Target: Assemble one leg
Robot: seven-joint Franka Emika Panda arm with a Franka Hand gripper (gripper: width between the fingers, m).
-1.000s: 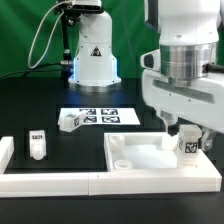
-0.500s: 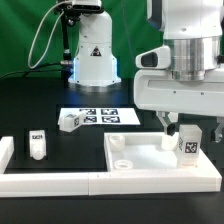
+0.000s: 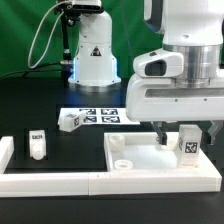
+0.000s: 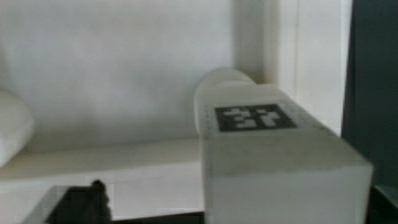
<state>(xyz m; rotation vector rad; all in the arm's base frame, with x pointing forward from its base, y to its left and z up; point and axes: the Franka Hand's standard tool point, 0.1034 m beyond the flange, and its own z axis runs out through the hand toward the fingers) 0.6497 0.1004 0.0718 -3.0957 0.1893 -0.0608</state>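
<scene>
A small white leg (image 3: 188, 144) with a black-and-white tag stands upright at the right end of the large flat white slab (image 3: 150, 158). My gripper (image 3: 186, 134) hangs over it, open, with one dark finger on each side of the leg and not gripping it. In the wrist view the leg (image 4: 267, 150) fills the near side, its tag facing the camera. Only one dark fingertip (image 4: 80, 203) shows beside it. The other finger is hidden.
A second leg (image 3: 37, 145) lies on its side at the exterior view's left. A third (image 3: 70, 121) lies by the marker board (image 3: 103, 116). A white rail (image 3: 90, 183) runs along the front edge. The arm's base (image 3: 93, 58) stands behind.
The hand has turned about its vertical axis over the leg and shifted slightly to the exterior view's left. The leg and the slab have not moved.
</scene>
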